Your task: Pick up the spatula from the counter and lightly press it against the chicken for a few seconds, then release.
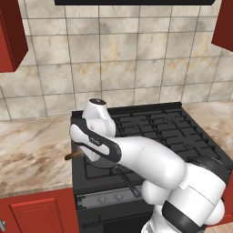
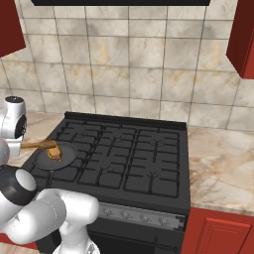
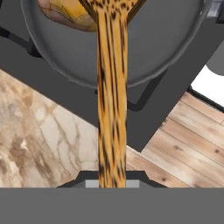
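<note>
gripper: clamped narrow on the spatula handle, which runs straight out from between the finger tips
spatula: wooden, held off the counter and reaching in over the pan from the stove's left side; the butt end of the handle sticks out behind the arm in the left base view
spatula blade: over the pan's inside, its end overlapping the chicken's edge; looks like contact, can't confirm how firm
chicken: in the pan, on the side nearest the spatula, browned yellow-orange
pan: dark and round, sitting on the front-left burner
stove: black, grates bare apart from the pan
counter: marble, just left of the stove, below the spatula handle in the hand view
arm: bent over the stove's front-left corner, wrist above the seam between counter and stove
floor: wood planks, visible past the stove's front edge
</note>
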Robot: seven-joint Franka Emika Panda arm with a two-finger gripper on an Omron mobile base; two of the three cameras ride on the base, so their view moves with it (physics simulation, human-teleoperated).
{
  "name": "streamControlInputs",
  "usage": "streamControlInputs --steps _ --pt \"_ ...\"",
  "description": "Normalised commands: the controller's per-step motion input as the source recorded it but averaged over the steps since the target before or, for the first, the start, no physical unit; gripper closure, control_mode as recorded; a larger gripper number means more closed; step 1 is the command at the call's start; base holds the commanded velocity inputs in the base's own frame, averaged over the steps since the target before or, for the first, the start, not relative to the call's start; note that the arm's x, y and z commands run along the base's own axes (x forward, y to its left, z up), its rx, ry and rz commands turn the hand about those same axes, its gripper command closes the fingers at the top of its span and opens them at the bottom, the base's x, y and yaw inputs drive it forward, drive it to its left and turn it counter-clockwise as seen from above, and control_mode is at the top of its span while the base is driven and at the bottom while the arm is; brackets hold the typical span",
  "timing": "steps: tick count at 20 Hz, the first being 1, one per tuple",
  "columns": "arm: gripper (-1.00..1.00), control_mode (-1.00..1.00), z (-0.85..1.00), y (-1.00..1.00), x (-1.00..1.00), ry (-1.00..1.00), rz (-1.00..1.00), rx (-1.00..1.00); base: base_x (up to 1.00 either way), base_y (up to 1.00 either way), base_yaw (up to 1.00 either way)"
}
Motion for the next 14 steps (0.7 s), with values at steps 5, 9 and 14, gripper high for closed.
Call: streamControlInputs --steps 5,9,14 --pt "1.0 -1.0 0.0 -0.11 0.0 0.05 -0.03 0.02 0.0 0.0 0.0" --pt "1.0 -1.0 0.0 -0.11 0.0 0.07 -0.02 0.02 0.0 0.0 0.0" --pt "1.0 -1.0 0.0 -0.01 0.03 0.07 0.0 0.01 0.0 0.0 0.0"
